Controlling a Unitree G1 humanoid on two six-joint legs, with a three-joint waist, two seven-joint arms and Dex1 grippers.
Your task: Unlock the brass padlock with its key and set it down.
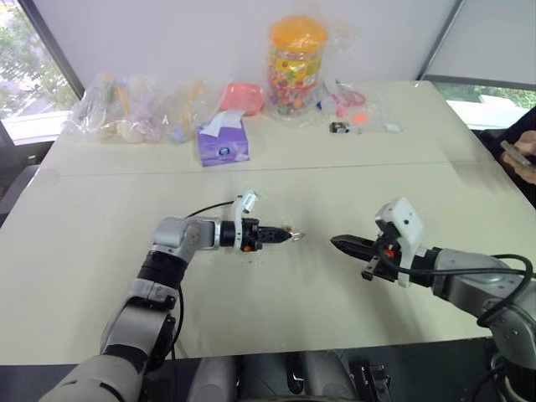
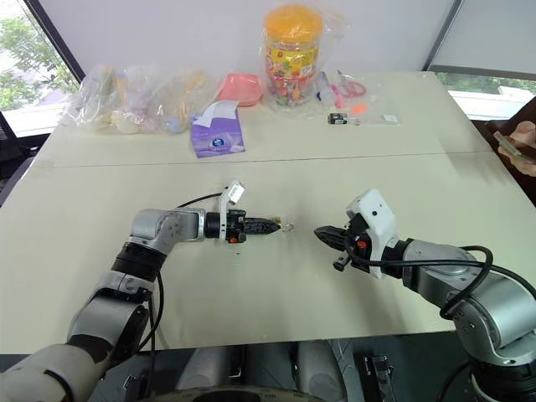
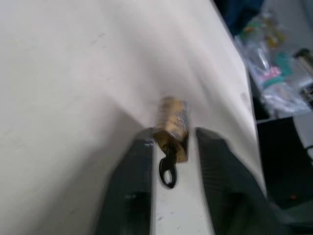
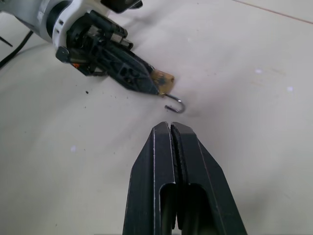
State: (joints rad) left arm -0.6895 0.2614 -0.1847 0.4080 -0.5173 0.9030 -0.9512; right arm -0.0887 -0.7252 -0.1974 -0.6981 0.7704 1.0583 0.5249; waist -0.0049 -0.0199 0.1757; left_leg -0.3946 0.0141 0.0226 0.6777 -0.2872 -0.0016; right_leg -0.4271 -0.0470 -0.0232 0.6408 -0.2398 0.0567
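Observation:
The brass padlock [image 3: 172, 128] lies on the cream table [image 1: 100, 251] near its middle, its thin silvery shackle [image 4: 176, 105] swung open like a hook. The key [image 3: 167, 171] sticks out of the padlock's underside, toward my left wrist. My left gripper [image 1: 280, 236] is low over the table and open, one finger on each side of the padlock, with a gap showing on at least one side. My right gripper [image 4: 170, 126] hovers a short way to the right of the padlock, pointing at it. It is shut, with nothing between its fingers.
Along the table's far side stand a purple tissue box [image 1: 222, 142], a jar with an orange lid [image 1: 296, 67], clear bags of small items [image 1: 126, 109], a pink bowl [image 1: 241, 96] and a small black object with a white label [image 1: 339, 127]. A person's hand [image 1: 521, 155] shows at the right edge.

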